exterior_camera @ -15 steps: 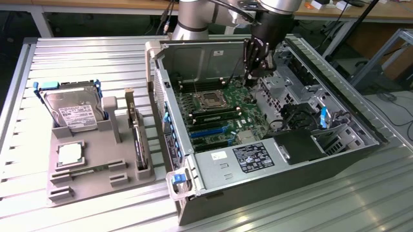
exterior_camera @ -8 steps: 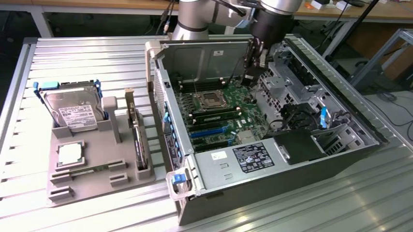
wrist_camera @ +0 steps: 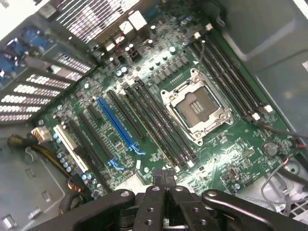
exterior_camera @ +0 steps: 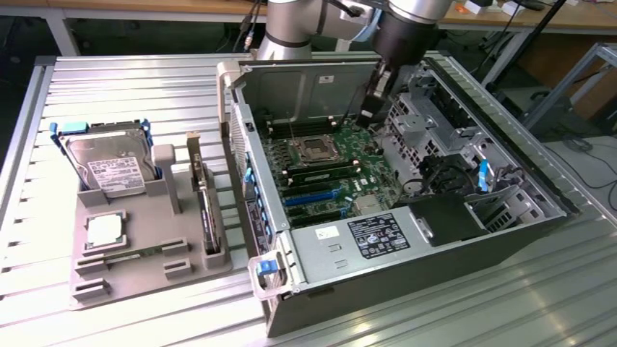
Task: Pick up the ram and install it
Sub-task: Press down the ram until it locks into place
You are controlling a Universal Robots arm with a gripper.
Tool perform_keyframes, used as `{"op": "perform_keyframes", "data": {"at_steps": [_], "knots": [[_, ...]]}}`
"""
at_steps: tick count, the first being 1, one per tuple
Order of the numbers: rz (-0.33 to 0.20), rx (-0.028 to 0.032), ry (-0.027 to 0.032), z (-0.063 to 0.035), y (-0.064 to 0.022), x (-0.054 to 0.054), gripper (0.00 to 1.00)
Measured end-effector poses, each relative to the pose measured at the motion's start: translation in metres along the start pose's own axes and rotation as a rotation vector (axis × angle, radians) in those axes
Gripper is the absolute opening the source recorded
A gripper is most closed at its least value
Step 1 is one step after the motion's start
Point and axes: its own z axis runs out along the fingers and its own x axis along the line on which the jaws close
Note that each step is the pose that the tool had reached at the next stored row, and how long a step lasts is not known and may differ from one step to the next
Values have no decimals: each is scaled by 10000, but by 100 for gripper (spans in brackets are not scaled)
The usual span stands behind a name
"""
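the ram (exterior_camera: 130,252) is seen in the grey tray (exterior_camera: 144,278) on the surface (exterior_camera: 434,318), at the lower left of the exterior view, just below the square processor (exterior_camera: 104,230). it is set on its long edge, its long axis running left to right. farther back, inside the open case (exterior_camera: 405,267), the gripper (exterior_camera: 368,112) is hung above the motherboard (wrist_camera: 226,159); the fingers (wrist_camera: 154,202) are drawn together, with nothing seen between them.

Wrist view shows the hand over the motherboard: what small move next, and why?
Probably lift the hand straight up out of the case. Its fingers look closed on nothing, and the ram seems to lie in the grey tray beside the case.
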Motion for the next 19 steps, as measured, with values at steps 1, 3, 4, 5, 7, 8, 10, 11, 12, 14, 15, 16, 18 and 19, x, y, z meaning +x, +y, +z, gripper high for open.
{"op": "perform_keyframes", "data": {"at_steps": [1,3,4,5,7,8,10,11,12,14,15,16,18,19], "knots": [[436,-42,-15,5,0,-1,11],[1181,-114,-39,14,0,-1,11],[1712,-165,-56,21,-1,-2,11],[2189,-212,-72,30,-1,-3,11],[2700,-263,-90,41,-2,-4,11],[2914,-288,-121,45,-2,-5,11],[3228,-320,-182,49,-2,-6,11],[3560,-339,-225,53,-2,-6,11],[3741,-350,-238,56,-2,-6,11],[4083,-372,-259,61,-3,-7,11],[4221,-380,-267,64,-3,-7,11],[4315,-386,-273,65,-4,-7,11],[4809,-418,-303,73,-4,-9,11],[4974,-430,-313,76,-5,-9,11]]}}
